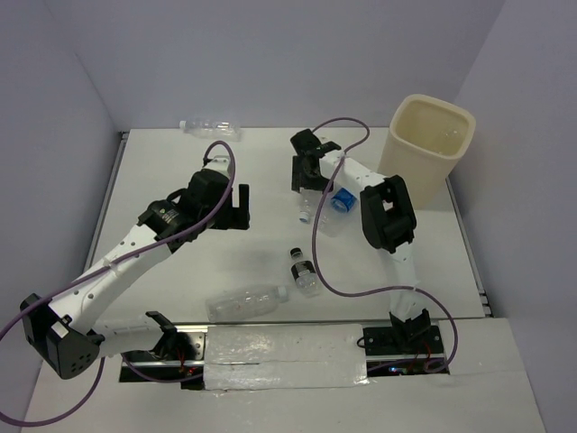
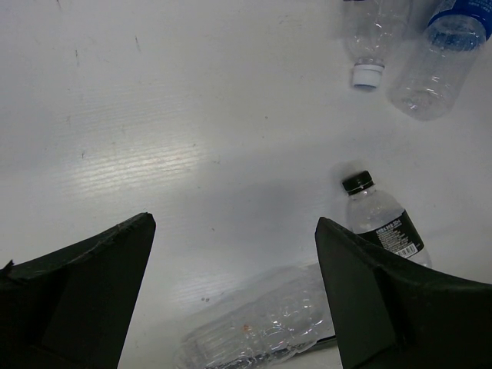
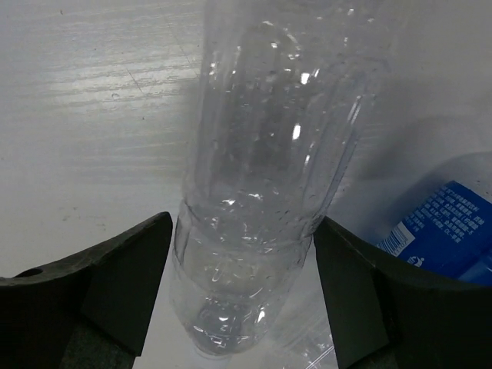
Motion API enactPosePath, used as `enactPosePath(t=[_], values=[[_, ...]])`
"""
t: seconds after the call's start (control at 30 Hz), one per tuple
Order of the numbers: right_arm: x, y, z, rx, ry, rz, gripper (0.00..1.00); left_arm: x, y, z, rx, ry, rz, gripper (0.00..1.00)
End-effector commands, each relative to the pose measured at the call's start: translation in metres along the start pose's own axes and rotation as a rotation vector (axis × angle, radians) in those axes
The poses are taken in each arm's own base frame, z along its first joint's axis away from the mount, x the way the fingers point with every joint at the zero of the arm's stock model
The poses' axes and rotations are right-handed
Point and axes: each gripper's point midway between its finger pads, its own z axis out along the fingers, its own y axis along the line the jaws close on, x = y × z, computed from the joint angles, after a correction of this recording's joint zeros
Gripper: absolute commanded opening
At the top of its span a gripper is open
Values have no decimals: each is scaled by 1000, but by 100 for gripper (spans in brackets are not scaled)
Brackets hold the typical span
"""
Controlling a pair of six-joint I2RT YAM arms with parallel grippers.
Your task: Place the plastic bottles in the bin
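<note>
The cream bin [image 1: 431, 144] stands at the far right. My right gripper [image 1: 306, 176] is open, and its fingers straddle a clear white-capped bottle [image 1: 306, 207] lying on the table. In the right wrist view this bottle [image 3: 261, 154] fills the gap of the gripper [image 3: 242, 223], close to both fingers. A blue-labelled bottle [image 1: 339, 205] lies beside it and shows in the right wrist view [image 3: 438, 231]. My left gripper [image 1: 236, 209] is open and empty above bare table [image 2: 234, 223]. A short dark-capped bottle [image 1: 305, 272] and a crinkled clear bottle [image 1: 248, 302] lie nearer the front.
Another clear bottle [image 1: 209, 128] lies at the table's far edge. In the left wrist view I see the crinkled bottle [image 2: 261, 323], the dark-capped bottle [image 2: 380, 223], the white-capped bottle [image 2: 369, 38] and the blue-labelled bottle [image 2: 442, 54]. Pale grey walls enclose the table.
</note>
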Motion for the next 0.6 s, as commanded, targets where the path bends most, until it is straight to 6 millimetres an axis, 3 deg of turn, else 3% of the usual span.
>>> enactPosePath(t=[0.0,0.1,0.17,0.3,0.33,0.37,0.4,0.47,0.5,0.53,0.57], values=[[-22,4,-1,-34,-51,63,80,-14,-3,-9,13,-46,5,99],[-28,0,-6,-15,-57,61,66,-12,-5,-8,19,-31,17,99],[-44,3,-24,-31,-100,58,58,-11,-5,-7,17,-23,21,99],[-96,1,-95,-73,-262,59,54,-9,-1,-6,-1,-24,13,99],[-125,-5,-134,-72,-364,62,53,-9,0,-6,-4,-27,13,99],[-135,-12,-152,-55,-402,65,53,-9,-1,-6,0,-23,15,99],[-158,-22,-191,-53,-499,73,53,-9,-2,-5,3,-22,15,99],[-186,-44,-233,2,-639,106,53,-8,-2,-4,2,-12,19,99],[-197,-54,-254,16,-704,115,54,-7,-3,-4,2,-9,20,99],[-201,-75,-286,48,-779,105,54,-7,-4,-3,8,-6,20,99],[-207,-94,-302,106,-842,130,54,-7,-4,-3,7,-4,22,99]])
